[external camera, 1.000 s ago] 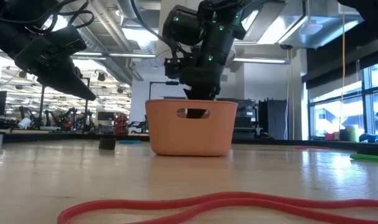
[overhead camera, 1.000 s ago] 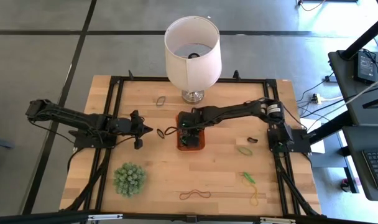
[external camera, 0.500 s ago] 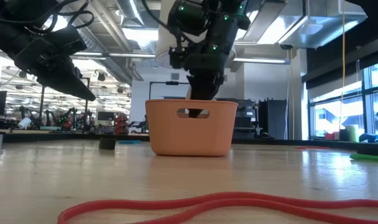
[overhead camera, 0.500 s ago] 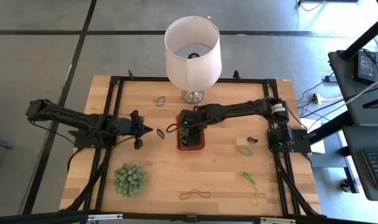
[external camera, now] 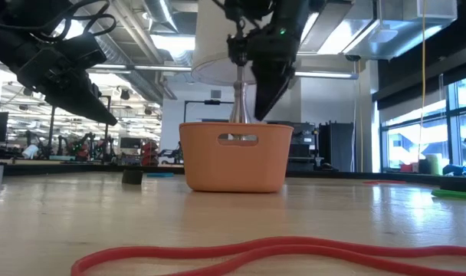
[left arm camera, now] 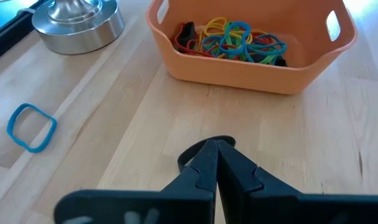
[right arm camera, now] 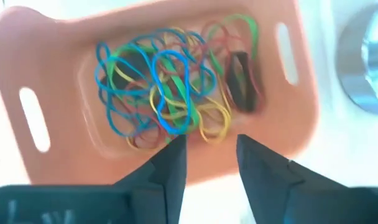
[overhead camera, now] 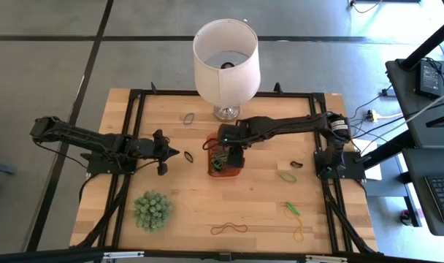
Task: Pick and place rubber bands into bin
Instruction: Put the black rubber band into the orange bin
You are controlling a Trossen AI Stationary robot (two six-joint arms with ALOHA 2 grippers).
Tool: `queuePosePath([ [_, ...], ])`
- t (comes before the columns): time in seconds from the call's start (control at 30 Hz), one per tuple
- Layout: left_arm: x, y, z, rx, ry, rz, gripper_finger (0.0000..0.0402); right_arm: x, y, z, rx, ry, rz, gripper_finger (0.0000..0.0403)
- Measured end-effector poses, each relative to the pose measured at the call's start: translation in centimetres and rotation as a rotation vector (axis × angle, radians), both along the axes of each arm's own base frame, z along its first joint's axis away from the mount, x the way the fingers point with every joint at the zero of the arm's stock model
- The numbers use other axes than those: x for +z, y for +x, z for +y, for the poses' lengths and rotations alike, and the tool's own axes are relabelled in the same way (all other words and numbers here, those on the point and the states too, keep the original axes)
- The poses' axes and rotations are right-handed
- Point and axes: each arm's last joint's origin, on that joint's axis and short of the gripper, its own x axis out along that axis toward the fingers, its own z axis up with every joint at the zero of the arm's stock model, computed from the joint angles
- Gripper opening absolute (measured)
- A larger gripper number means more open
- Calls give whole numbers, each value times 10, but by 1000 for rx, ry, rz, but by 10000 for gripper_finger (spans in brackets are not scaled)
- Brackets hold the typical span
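right gripper [right arm camera: 204, 163] above bin [overhead camera: 225, 162] at frame centre, fingers apart and empty, rubber bands [right arm camera: 170, 102] piled in bin, more loose bands [overhead camera: 293, 210] lower right, left gripper [left arm camera: 216, 152] pinched closed, left of bin

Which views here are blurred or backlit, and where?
Right wrist view: the shallow orange plastic bin and the tangled coloured rubber bands look smeared, like motion blur. Low view: the near red rubber band is soft, bright ceiling lights and windows silhouette both arms. Left wrist view: crisp; shut left gripper sharp.
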Motion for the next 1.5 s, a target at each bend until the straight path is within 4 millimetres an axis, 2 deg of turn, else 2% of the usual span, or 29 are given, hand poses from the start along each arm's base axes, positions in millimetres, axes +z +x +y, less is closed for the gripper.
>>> queuePosePath([
  [0.07, 0, 0, 0, 0, -6, 0, 2, 8, -7, 0, -7, -10, -8, 128],
  [0.2, -1, 0, 0, 5, -21, 2, 2, 18, -36, 1, -26, -4, -52, 106],
  [0.37, -1, 0, 0, 4, -18, 8, 2, 13, -93, 2, -138, 14, -169, 89],
  [0.57, -1, 0, 1, 41, 9, 2, 4, -27, -162, 13, -274, 96, -304, 81],
  [0.67, -1, 0, 0, 22, -15, 2, 19, -53, -187, 19, -310, 145, -356, 80],
  [0.77, -2, 1, -2, -10, -74, 7, 51, -76, -204, 22, -351, 194, -410, 80],
  [0.93, -7, 4, 0, 45, -133, 37, 132, -101, -217, 24, -377, 250, -500, 80],
  [1.13, -2, 19, 15, 162, -124, 131, 215, -106, -218, 25, -357, 273, -593, 80],
  [1.3, 12, 44, 32, 221, -139, 219, 227, -103, -215, 25, -330, 266, -636, 80],
  [1.5, 8, 74, 44, 168, -176, 369, 224, -101, -214, 25, -327, 268, -650, 80],
])
